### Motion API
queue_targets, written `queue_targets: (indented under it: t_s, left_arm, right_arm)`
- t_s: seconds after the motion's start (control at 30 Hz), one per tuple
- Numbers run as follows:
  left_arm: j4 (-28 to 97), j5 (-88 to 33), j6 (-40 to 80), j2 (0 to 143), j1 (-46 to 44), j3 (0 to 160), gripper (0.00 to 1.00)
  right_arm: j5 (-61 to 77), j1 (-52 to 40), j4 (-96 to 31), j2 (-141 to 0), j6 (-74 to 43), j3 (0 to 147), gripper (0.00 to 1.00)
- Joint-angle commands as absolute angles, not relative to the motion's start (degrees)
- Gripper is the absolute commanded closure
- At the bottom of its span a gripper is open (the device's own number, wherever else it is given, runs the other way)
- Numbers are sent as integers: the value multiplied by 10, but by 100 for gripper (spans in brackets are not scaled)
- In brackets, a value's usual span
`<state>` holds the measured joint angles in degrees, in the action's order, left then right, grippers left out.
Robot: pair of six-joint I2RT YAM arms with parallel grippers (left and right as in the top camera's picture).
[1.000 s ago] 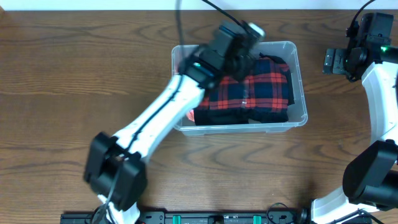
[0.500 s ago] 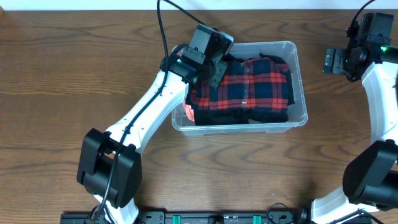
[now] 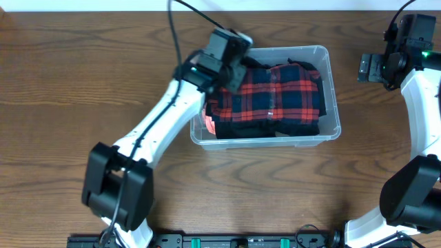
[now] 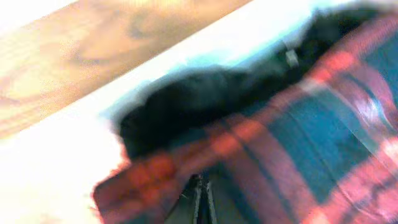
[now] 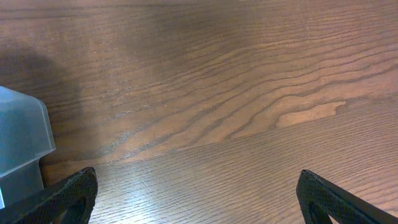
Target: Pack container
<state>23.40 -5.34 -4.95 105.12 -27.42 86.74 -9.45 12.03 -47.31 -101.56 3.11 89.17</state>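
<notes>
The clear plastic bin (image 3: 332, 103) sits toward 1 o'clock on the table (image 3: 83, 83), and the left gripper (image 4: 202, 200), pinched fully closed on apparently nothing at the plaid shirt's (image 3: 279, 96) 10 o'clock corner (right gripper (image 5: 200, 205) gapes wide, empty), could snag cloth and drag it out.

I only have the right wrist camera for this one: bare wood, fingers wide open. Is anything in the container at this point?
Observer: Yes. Overhead, the container holds a folded red-and-blue plaid garment lying on black fabric.
Operator: Where is the other arm?
Observer: The left gripper is over the container's corner at the top left of the overhead picture, above the plaid.
Operator: Is it open?
Observer: No. In the left wrist view its fingers are shut together just over the plaid. That view is too blurred to tell whether they touch the cloth.
</notes>
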Motion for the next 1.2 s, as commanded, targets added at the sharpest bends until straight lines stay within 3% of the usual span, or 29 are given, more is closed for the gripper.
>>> queue_targets:
  t_s: [0.0, 0.13, 0.23, 0.3, 0.5, 0.53, 0.57, 1.17]
  left_arm:
    - [216, -33, -53, 980, -228, 877, 94]
    - [215, -31, -53, 941, -159, 877, 93]
    - [222, -31, -53, 924, -98, 877, 63]
    - [222, -31, -53, 918, -58, 877, 48]
    - [230, -32, -8, 917, 40, 877, 39]
    - [234, -32, -7, 917, 51, 877, 32]
    - [238, -32, -7, 917, 60, 877, 2]
    - [313, -32, -8, 917, 96, 876, 2]
  right_arm:
    - [-94, 120, -474, -1006, 22, 901, 1]
    - [-94, 120, -474, -1006, 22, 901, 1]
    - [-94, 120, -474, -1006, 22, 901, 1]
    - [-94, 120, -474, -1006, 22, 901, 1]
    - [-94, 120, -474, -1006, 22, 901, 1]
    - [-94, 120, -474, -1006, 22, 901, 1]
    - [-94, 120, -474, -1006, 22, 901, 1]
    - [-94, 120, -474, -1006, 22, 901, 1]
